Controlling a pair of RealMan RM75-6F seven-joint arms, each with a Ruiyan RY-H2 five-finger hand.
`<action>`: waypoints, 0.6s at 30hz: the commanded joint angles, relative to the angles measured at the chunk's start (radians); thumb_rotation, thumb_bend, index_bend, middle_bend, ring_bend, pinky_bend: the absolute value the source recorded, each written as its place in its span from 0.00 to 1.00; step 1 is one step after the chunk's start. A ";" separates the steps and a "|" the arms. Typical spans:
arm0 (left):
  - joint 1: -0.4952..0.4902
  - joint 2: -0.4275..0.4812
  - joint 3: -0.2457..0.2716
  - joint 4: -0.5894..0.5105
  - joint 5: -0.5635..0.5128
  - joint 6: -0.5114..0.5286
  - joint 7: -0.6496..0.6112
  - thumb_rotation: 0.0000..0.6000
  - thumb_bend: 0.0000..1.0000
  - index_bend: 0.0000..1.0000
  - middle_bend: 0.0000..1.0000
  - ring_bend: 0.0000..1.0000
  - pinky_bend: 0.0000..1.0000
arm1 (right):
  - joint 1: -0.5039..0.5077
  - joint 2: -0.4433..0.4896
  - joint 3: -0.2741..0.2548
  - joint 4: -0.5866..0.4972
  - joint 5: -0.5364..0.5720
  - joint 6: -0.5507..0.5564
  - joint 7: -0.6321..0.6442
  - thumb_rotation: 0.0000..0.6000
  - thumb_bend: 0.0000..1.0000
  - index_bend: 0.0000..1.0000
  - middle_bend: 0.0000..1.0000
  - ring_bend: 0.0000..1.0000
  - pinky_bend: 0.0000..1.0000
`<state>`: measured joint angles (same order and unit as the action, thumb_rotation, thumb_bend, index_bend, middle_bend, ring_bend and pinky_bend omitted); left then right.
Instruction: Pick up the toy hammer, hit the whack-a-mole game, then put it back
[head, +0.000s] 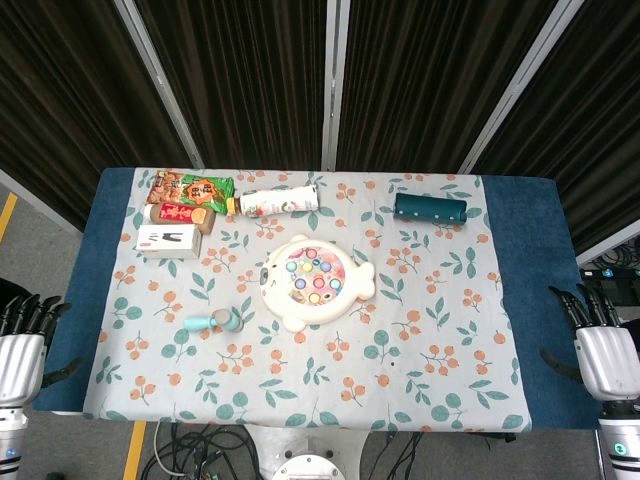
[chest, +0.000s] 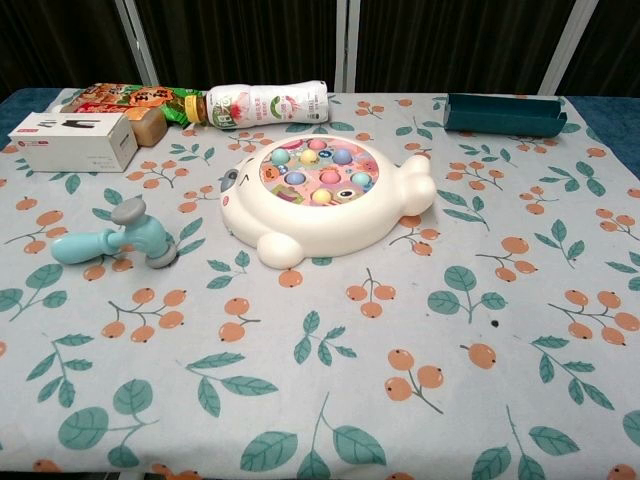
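Floral-clothed surface (head: 420, 330) before dark curtains. Toy hammer (chest: 115, 238) lies flat at nine o'clock of the whack-a-mole game (chest: 325, 195), untouched. Left hand (head: 22, 345) and right hand (head: 600, 340) rest empty, fingers apart. Risk: the short handle may roll away when gripped.

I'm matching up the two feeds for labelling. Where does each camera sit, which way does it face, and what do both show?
Head view: high above the near table edge, looking steeply down; left hand and right hand show at the table's sides, fingers apart, holding nothing.
Chest view: low at the near edge, looking across the table toward the curtains; no part of the robot shows.
Shared: toy hammer, whack-a-mole game, bottle, white box, dark green box.
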<state>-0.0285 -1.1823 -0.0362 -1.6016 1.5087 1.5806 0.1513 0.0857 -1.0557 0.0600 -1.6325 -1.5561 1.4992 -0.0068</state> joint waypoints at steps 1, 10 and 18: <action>0.002 -0.001 -0.001 -0.002 -0.004 0.000 0.001 1.00 0.03 0.22 0.16 0.08 0.07 | 0.003 -0.001 0.000 0.000 -0.002 -0.003 -0.001 1.00 0.07 0.10 0.18 0.04 0.05; -0.017 -0.009 -0.014 -0.008 0.011 -0.009 -0.011 1.00 0.03 0.22 0.16 0.08 0.07 | 0.005 0.012 0.007 0.002 -0.011 0.012 0.001 1.00 0.07 0.10 0.18 0.04 0.05; -0.154 -0.009 -0.049 -0.035 0.025 -0.190 -0.146 1.00 0.06 0.25 0.20 0.08 0.08 | 0.001 0.023 0.016 0.003 -0.014 0.034 -0.003 1.00 0.07 0.10 0.18 0.04 0.05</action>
<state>-0.1304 -1.1889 -0.0683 -1.6244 1.5312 1.4533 0.0514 0.0871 -1.0331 0.0760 -1.6294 -1.5702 1.5335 -0.0096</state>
